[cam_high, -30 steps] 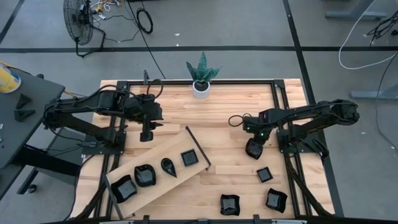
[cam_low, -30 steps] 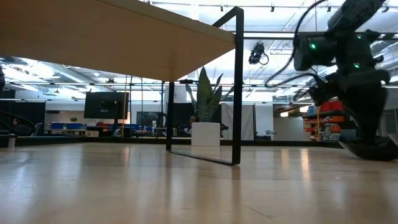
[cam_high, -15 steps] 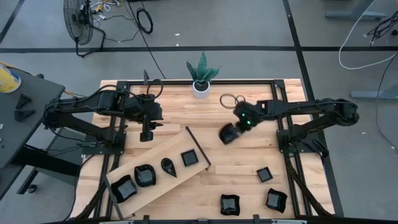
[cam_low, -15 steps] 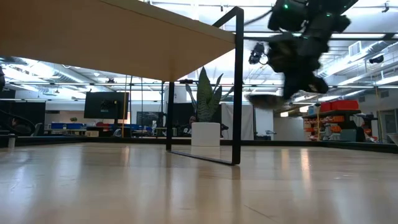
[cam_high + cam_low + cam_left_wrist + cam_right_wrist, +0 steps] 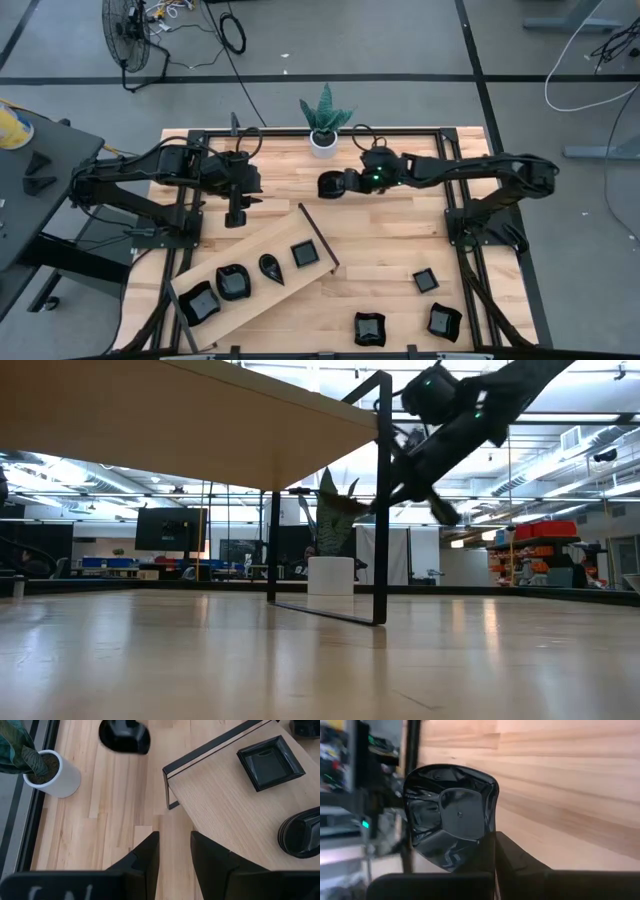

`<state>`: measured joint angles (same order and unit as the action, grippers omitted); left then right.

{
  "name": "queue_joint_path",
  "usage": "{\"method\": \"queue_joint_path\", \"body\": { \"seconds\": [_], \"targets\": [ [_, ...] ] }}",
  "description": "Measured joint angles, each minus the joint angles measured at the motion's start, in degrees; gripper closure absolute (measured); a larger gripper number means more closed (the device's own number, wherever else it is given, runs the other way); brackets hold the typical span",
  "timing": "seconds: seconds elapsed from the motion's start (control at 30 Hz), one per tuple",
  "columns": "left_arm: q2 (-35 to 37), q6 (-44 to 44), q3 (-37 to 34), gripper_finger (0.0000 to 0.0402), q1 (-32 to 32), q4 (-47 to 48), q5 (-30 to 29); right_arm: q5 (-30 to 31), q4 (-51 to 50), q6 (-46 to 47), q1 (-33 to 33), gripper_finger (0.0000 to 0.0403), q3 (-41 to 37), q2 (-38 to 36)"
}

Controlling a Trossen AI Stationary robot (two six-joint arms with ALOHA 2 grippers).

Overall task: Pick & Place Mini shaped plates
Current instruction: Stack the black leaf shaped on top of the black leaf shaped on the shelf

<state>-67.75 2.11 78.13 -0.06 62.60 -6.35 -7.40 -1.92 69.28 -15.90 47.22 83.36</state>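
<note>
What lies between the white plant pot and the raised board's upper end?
In the high view, the right tool holds a black plate between plant pot and board.

No legible text, labels, brands or numbers anywhere. Pale, blurred marks on the dark wrist housing [image 5: 60, 887] at 6 o'clock in the left wrist view, cut off by the edge; unreadable. Wall screen [image 5: 170, 528] at 9 o'clock in the low view, too small to make out. Nothing printed on the mini shaped plates [image 5: 305, 253], bench [image 5: 400, 235] or white pot [image 5: 322, 143].
</note>
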Motion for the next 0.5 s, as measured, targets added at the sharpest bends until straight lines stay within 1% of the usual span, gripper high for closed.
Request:
{"method": "queue_joint_path", "body": {
  "seconds": [0.23,0.33,0.5],
  "targets": [
    [0.00,0.00,0.00,0.0287,0.01,0.05,0.00,-0.15,12.26,8.34,-0.84,0.0403,0.57,9.19],
    [0.00,0.00,0.00,0.0287,0.01,0.08,0.00,-0.83,10.61,7.63,-0.83,0.0403,5.19,13.76],
    [0.00,-0.06,0.00,0.0287,-0.02,0.28,0.00,-2.58,6.40,3.17,-0.82,0.0403,16.54,21.00]
  ]
}}
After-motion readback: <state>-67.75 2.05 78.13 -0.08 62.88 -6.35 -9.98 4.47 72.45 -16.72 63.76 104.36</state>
